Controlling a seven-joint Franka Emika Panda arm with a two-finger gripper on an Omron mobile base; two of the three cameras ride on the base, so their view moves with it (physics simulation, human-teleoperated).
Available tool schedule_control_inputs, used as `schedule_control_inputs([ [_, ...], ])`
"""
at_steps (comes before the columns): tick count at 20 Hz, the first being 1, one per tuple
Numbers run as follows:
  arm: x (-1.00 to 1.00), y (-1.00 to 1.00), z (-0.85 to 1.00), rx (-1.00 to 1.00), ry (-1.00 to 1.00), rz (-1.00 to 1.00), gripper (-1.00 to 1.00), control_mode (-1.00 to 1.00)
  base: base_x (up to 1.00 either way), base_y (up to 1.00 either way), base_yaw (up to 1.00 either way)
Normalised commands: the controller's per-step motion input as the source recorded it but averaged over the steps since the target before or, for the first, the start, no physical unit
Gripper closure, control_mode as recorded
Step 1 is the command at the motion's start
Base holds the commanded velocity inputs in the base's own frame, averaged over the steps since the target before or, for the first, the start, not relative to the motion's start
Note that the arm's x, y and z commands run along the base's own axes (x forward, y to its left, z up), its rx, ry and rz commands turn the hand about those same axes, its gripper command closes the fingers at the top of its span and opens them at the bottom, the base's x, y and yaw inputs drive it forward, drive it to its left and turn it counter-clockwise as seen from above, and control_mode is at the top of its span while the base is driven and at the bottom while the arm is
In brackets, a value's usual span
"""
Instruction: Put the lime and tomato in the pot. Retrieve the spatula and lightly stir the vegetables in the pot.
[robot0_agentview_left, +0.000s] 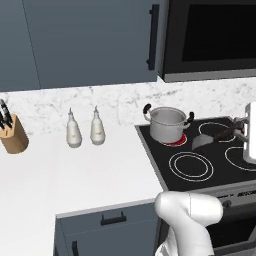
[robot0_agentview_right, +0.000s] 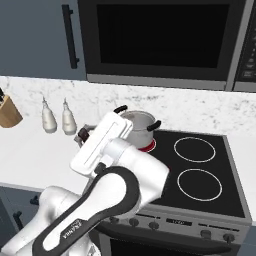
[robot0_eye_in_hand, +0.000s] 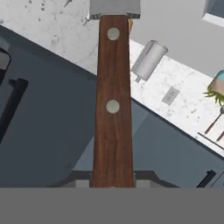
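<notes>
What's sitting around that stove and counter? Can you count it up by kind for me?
White bottles: 2
Steel pot: 1
Spatula: 1, clamped in the robot's fingers
Knife block: 1
Total: 5

1. The robot arm (robot0_agentview_right: 75, 226) carries dark lettering along its lower black link, well below and behind the claw (robot0_agentview_right: 82, 135); it appears to read "FRANKA", though it is small and slanted.
2. The stove's front panel (robot0_agentview_right: 175, 220), low and to the right of the claw, bears a tiny pale marking among the knobs, too small to read.
3. No other writing, number or brand can be read.
</notes>
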Motion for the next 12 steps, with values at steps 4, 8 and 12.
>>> schedule_control_inputs([
  [4, 0.48, -0.43, 0.13, 0.22, -0.04, -0.01, 1.0, -1.0, 0.0, 0.0, 0.0],
  [8, 0.87, -0.04, -0.02, 0.07, -0.01, 0.0, 1.0, -1.0, 0.0, 0.0, 0.0],
  [12, 0.96, 0.0, -0.14, 0.03, 0.0, -0.03, 1.0, -1.0, 0.0, 0.0, 0.0],
])
